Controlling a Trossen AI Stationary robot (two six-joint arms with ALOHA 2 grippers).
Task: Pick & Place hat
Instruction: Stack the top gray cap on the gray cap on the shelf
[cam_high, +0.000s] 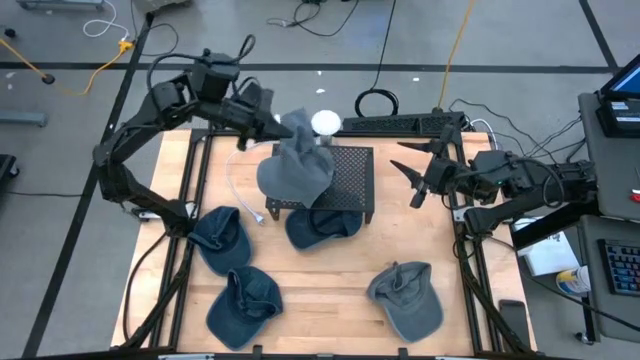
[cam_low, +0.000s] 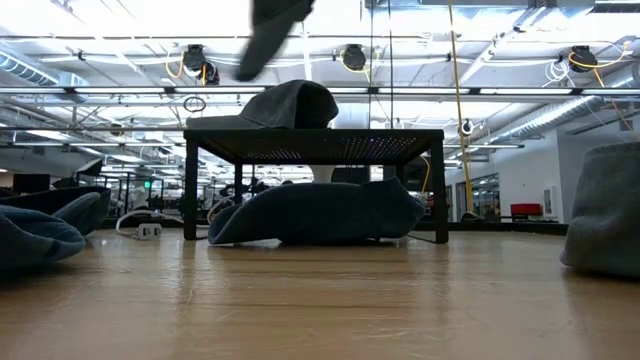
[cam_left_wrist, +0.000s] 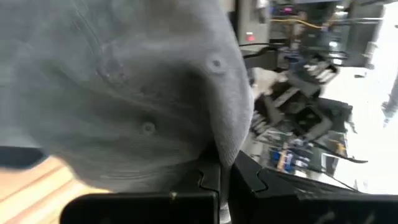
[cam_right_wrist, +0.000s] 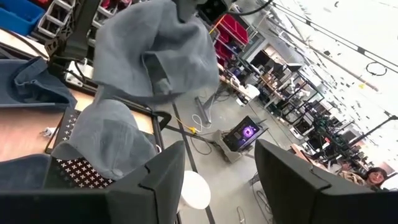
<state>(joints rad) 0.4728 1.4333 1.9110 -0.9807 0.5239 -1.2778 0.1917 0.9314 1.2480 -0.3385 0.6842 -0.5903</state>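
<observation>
My left gripper (cam_high: 272, 128) is shut on a grey hat (cam_high: 300, 140) that hangs high over the black mesh stand (cam_high: 352, 180); the right wrist view shows this hat (cam_right_wrist: 155, 50) in the air. A second grey hat (cam_right_wrist: 106, 140) rests crown up on the stand's top (cam_low: 290, 105). My right gripper (cam_high: 408, 180) stands open to the right of the stand, level, with nothing between its fingers (cam_right_wrist: 217, 168). My left gripper pinches the crown cloth of the grey hat at a fold or edge (cam_left_wrist: 221, 152) between its two fingers (cam_left_wrist: 208, 180). The fingers slant down from the table's far left. The hat hangs slack below them, lifted clear of the stand.
A blue hat (cam_high: 320, 225) lies under the stand. Two more blue hats (cam_high: 220, 238) (cam_high: 245, 305) lie at the near left and a grey one (cam_high: 405, 295) at the near right. A white round thing (cam_high: 326, 122) stands behind the stand.
</observation>
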